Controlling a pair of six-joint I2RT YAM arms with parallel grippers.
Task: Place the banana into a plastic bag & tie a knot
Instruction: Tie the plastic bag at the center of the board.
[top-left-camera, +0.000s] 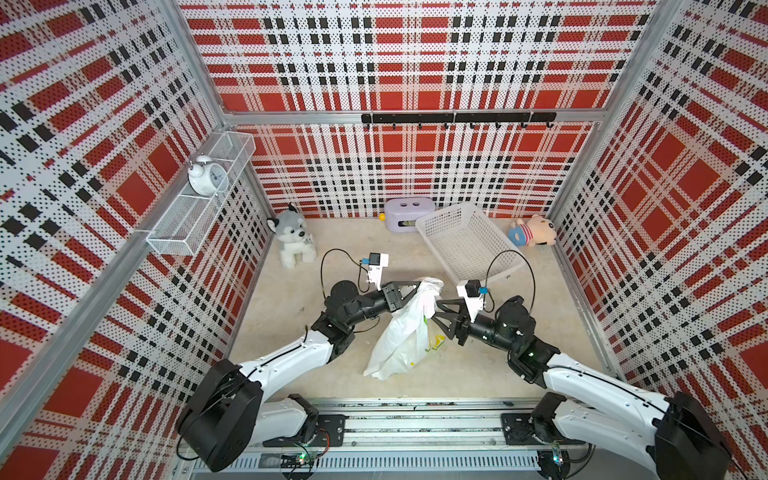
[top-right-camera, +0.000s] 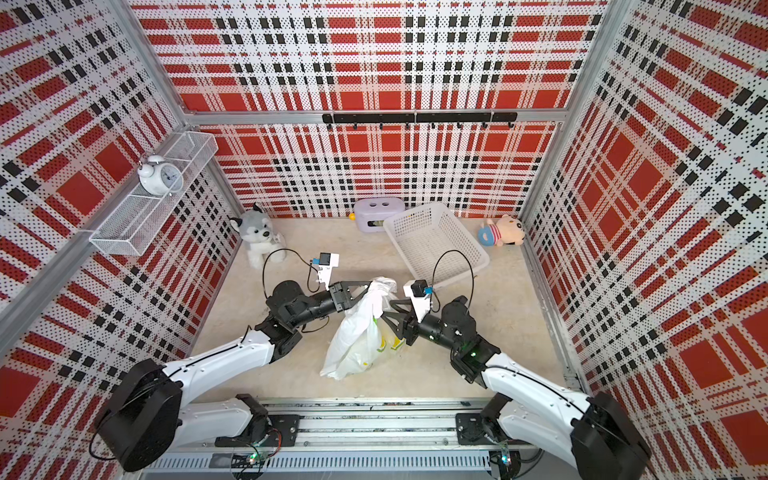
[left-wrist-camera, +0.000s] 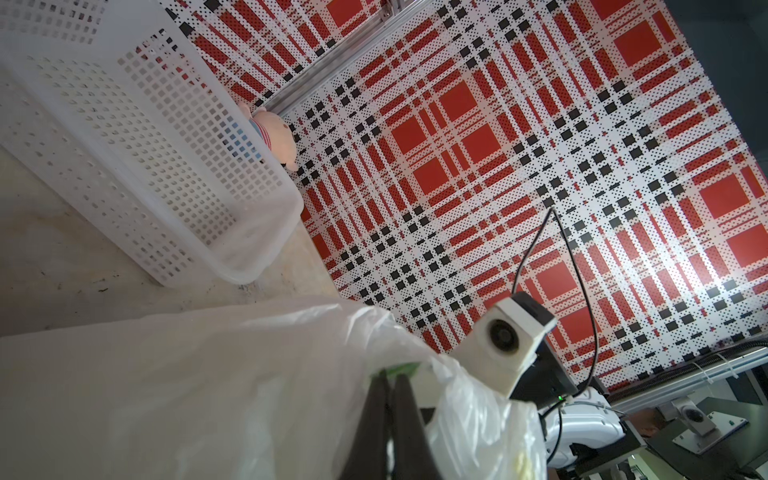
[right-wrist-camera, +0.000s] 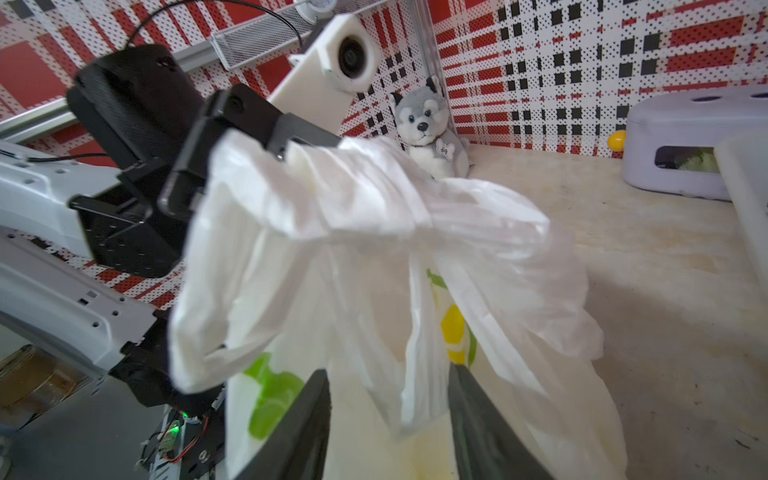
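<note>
The plastic bag (top-left-camera: 399, 332) (top-right-camera: 353, 336) is white and crinkly with yellow-green prints. Its top is lifted between both arms and its bottom rests on the table. My left gripper (top-left-camera: 415, 291) (left-wrist-camera: 392, 378) is shut on the bag's upper edge, and a handle loop (right-wrist-camera: 332, 195) drapes over it. My right gripper (top-left-camera: 435, 309) (right-wrist-camera: 388, 372) stands open against the bag's printed side. A strip of film hangs loose between its fingers. The banana is hidden. No knot is in view.
A white mesh basket (top-left-camera: 469, 241) lies tilted just behind the right arm. At the back stand a husky plush (top-left-camera: 291, 237), a lilac box (top-left-camera: 409, 214) with a small yellow ball (top-left-camera: 381, 216), and a pig plush (top-left-camera: 536, 230). A wire shelf holding a clock (top-left-camera: 208, 178) hangs on the left wall.
</note>
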